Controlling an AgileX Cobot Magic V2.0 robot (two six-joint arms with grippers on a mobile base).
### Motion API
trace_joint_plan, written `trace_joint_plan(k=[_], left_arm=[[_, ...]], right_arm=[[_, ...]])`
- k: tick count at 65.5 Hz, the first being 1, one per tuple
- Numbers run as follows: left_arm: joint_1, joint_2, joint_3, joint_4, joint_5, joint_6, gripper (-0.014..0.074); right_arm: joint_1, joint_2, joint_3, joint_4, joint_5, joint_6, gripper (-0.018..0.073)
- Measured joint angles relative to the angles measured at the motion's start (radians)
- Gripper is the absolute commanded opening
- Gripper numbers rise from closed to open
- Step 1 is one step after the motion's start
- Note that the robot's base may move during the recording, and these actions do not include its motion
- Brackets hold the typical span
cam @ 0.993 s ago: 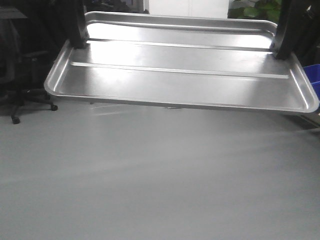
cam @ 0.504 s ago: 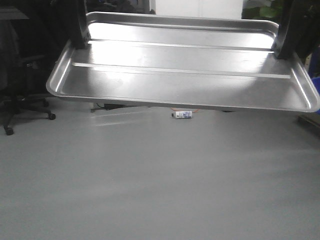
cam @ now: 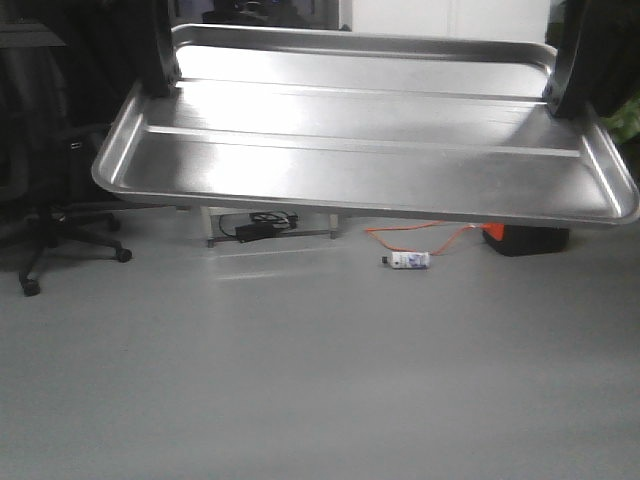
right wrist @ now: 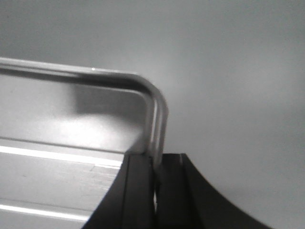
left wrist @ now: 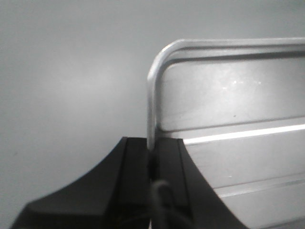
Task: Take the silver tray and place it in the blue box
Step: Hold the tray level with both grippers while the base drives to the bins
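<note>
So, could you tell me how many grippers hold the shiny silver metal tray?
2. The left gripper clamps the left rim of the shiny silver metal tray; the right gripper clamps its right rim. None seems hidden.

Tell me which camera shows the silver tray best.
The exterior front-facing view: it shows nearly the whole silver tray, both ridges and the rim. The left wrist view shows just one corner, rim pinched in the left gripper; the right wrist view shows the opposite corner in the right gripper.

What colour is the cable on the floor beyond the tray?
Orange. The cable, seen beneath the held silver tray, shows best in the exterior front-facing view.
</note>
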Motion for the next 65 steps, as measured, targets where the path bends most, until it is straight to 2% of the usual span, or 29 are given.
trace_joint_plan(k=[65], left_arm=[[0.0,0.0,0.002,-0.014,0.002,0.0,-0.0105]], right_arm=[[0.0,0.0,0.0,0.0,0.008,-0.002,0.0069]])
